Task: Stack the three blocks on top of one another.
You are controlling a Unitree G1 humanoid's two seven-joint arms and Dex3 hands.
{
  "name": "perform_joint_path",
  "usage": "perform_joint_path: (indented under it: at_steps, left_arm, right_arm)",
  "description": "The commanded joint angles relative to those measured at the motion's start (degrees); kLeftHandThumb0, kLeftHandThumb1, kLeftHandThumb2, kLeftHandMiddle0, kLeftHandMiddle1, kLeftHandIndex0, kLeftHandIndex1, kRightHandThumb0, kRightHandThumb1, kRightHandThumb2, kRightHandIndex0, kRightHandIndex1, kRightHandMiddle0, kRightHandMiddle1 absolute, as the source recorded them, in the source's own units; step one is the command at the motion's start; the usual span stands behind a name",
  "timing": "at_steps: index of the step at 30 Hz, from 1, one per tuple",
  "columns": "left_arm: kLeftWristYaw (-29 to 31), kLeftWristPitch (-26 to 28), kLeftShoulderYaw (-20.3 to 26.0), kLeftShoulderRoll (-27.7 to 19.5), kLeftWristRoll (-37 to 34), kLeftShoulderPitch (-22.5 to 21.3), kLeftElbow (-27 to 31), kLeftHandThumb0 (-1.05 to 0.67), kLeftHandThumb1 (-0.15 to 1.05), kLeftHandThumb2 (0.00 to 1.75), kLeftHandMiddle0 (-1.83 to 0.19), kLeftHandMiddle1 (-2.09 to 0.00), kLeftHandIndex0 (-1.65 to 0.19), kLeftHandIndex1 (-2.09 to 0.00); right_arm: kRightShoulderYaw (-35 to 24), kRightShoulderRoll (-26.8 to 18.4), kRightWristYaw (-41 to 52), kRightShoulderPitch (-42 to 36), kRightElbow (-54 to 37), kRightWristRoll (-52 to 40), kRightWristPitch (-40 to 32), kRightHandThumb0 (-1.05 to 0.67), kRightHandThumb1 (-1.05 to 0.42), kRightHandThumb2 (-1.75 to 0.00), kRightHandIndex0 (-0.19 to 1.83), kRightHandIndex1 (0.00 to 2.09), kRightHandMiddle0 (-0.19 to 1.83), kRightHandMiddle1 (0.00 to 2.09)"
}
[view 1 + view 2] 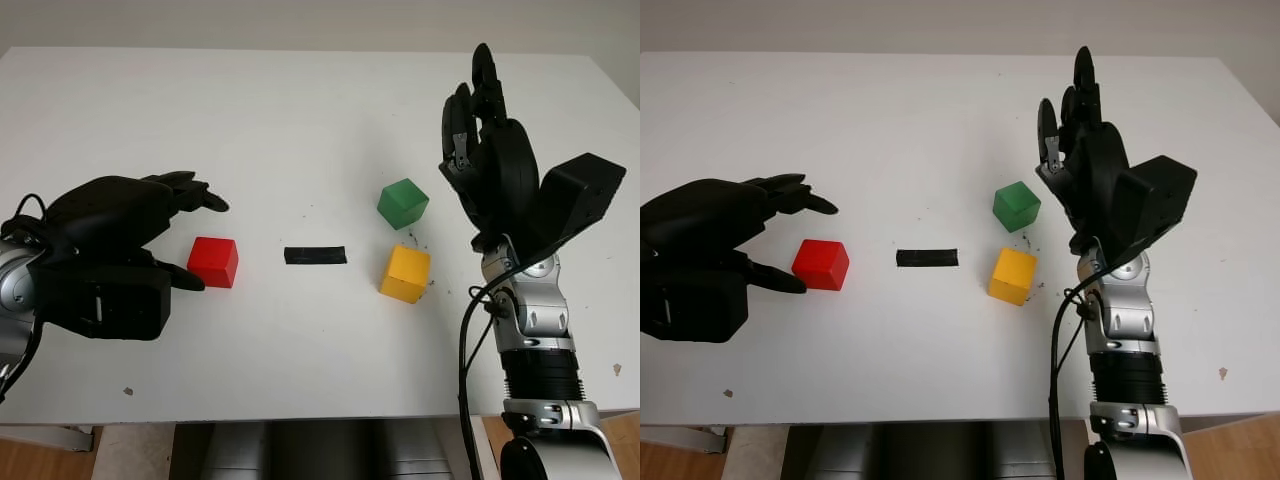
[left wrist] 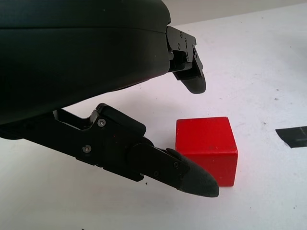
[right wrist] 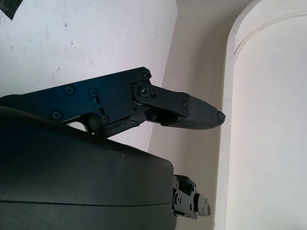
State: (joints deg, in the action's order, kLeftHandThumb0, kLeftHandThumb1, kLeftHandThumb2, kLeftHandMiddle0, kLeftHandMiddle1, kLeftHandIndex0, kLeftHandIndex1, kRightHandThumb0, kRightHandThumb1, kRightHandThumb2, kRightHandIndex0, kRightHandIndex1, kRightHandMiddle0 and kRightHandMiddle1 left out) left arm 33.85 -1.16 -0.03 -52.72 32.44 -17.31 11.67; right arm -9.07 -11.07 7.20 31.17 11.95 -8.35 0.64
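A red block lies on the white table at the left. My left hand is open right beside it, its upper fingers over the block's far side and its thumb by the near side. The block sits between them, not gripped. A green block and a yellow block stand close together right of centre, the yellow one nearer to me. My right hand is open and held nearly level above the table, fingers pointing forward, just right of the green block.
A short strip of black tape lies flat between the red block and the yellow block. The table's front edge runs close below both forearms, and its right edge lies beyond the right hand.
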Motion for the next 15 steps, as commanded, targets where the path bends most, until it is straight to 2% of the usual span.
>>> perform_joint_path:
  at_steps: [1,6,10,15]
  left_arm:
    - [-0.18,-0.04,-0.87,0.3,0.71,0.22,0.47,-0.74,0.91,0.05,0.03,-0.04,0.02,-0.74]
    - [-1.11,-0.51,-1.34,0.57,1.85,0.33,0.21,-0.69,0.92,0.05,0.01,-0.06,0.12,-1.18]
    - [-1.3,-0.02,-1.67,0.94,2.35,0.6,0.08,-0.66,0.93,0.06,-0.01,-0.06,0.13,-1.34]
    - [-3.37,-1.21,-2.0,1.35,3.03,1.19,-0.97,-0.64,0.96,0.06,-0.05,-0.07,0.06,-1.42]
  right_arm:
    - [-0.25,0.01,0.08,-0.53,-0.62,-0.24,0.19,-0.56,-1.05,-0.63,-0.19,0.0,-0.19,0.03]
    - [-0.18,0.22,-0.08,-0.76,-0.84,-0.3,0.49,-0.56,-1.05,-0.63,-0.19,0.0,-0.19,0.01]
    - [-0.06,0.23,-0.1,-0.87,-0.96,-0.2,0.5,-0.56,-1.05,-0.64,-0.19,0.0,-0.19,0.01]
    - [0.03,0.44,-0.46,-1.03,-1.45,-0.06,0.39,-0.55,-1.05,-0.65,-0.19,0.0,-0.19,0.0]
